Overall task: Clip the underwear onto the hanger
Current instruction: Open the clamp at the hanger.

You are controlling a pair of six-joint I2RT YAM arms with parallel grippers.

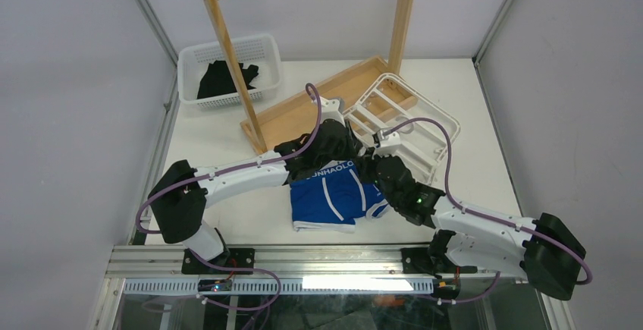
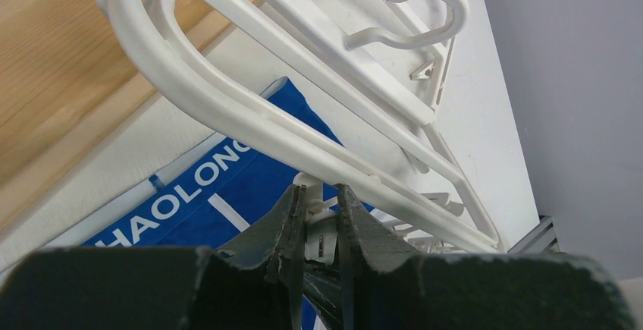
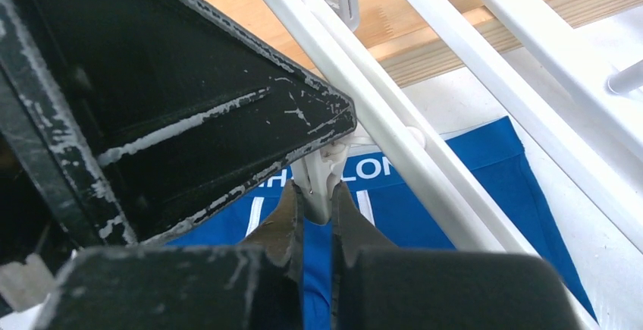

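The blue underwear [image 1: 331,196] lies flat on the table, its lettered waistband toward the back. The white hanger [image 1: 413,117] lies tilted, one side on the wooden base and its near rim over the waistband. My left gripper [image 1: 336,148] is over that rim; the left wrist view shows it [image 2: 319,188] shut on a small white clip [image 2: 321,243] hanging under the hanger [image 2: 227,110], above the underwear [image 2: 220,193]. My right gripper [image 1: 377,169] comes in from the right. It [image 3: 315,184] is shut on the tip of a clip [image 3: 317,172] below the hanger [image 3: 394,117], over the underwear [image 3: 485,186].
A tall wooden rack [image 1: 227,38] stands at the back on a wooden base [image 1: 296,114]. A white basket [image 1: 265,49] holding a black garment [image 1: 220,80] sits at the back left. In the right wrist view the left gripper's black body [image 3: 189,102] fills the upper left.
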